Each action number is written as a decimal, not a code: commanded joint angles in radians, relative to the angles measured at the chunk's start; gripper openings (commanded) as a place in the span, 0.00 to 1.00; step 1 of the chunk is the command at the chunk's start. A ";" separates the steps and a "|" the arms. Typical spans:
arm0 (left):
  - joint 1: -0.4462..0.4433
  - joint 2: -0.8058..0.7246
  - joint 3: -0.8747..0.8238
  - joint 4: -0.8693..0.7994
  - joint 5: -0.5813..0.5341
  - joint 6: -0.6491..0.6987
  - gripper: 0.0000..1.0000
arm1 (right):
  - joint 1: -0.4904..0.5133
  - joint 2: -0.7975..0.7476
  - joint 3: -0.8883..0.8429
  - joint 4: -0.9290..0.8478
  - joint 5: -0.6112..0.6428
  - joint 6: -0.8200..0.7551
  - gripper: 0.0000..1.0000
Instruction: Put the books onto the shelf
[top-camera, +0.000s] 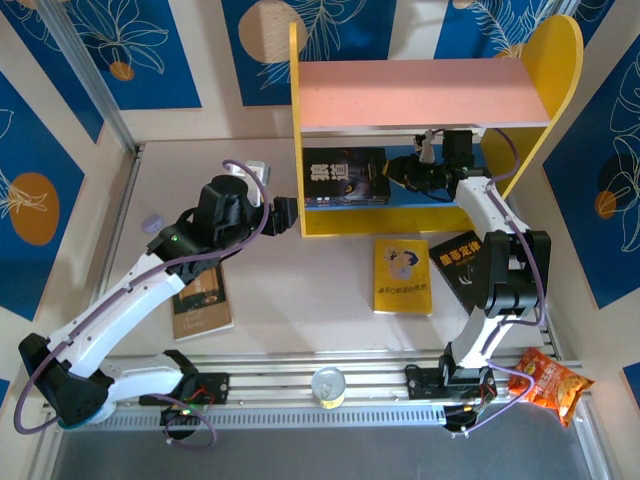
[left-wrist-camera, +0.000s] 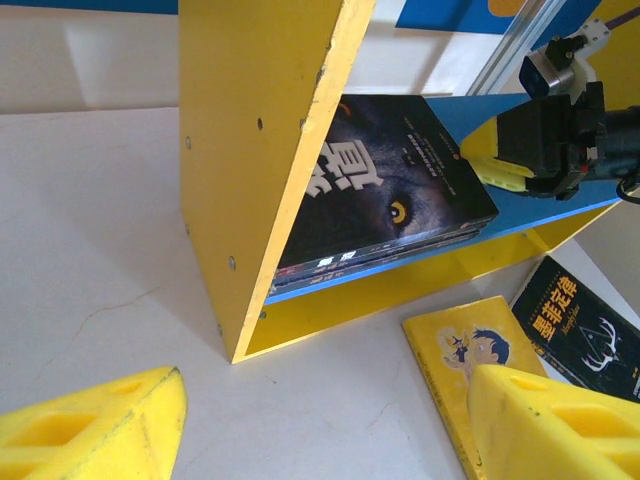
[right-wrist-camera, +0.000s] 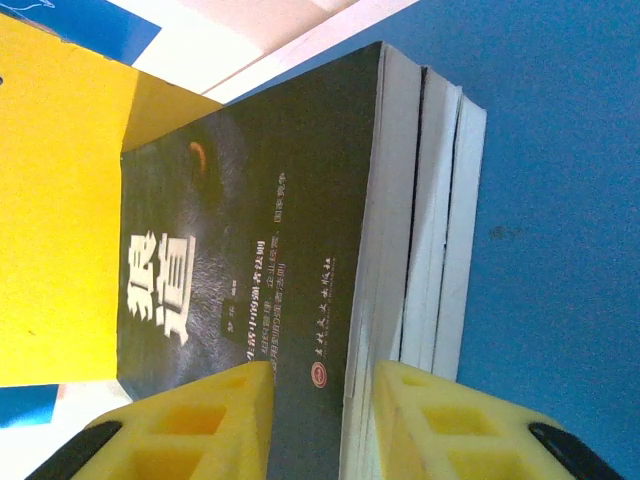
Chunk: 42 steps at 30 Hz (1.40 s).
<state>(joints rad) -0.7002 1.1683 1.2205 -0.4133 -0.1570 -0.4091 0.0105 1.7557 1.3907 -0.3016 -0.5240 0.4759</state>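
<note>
Several stacked books directly ahead of right gripper

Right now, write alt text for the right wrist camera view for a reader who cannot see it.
A stack of books lies flat on the blue shelf board, the top one black with white Chinese lettering and an animal's eye. The right gripper's yellow fingers frame its near edge, slightly apart; a yellow side panel stands beside the books.

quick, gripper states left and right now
left gripper: open, empty.
right gripper: narrow gap over the black book's edge; grip cannot be told.
</note>
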 joint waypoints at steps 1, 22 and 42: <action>0.011 -0.015 0.024 -0.016 0.010 0.013 0.74 | 0.014 -0.044 -0.003 -0.007 -0.002 -0.018 0.33; 0.011 -0.030 0.008 -0.014 0.007 0.013 0.74 | 0.073 -0.030 0.066 -0.045 0.070 -0.050 0.35; 0.010 -0.038 0.002 -0.019 0.004 0.015 0.74 | 0.168 0.003 0.130 -0.137 0.249 -0.132 0.35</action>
<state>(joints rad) -0.7002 1.1530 1.2201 -0.4137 -0.1574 -0.4091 0.1394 1.7512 1.4849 -0.4332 -0.3244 0.3649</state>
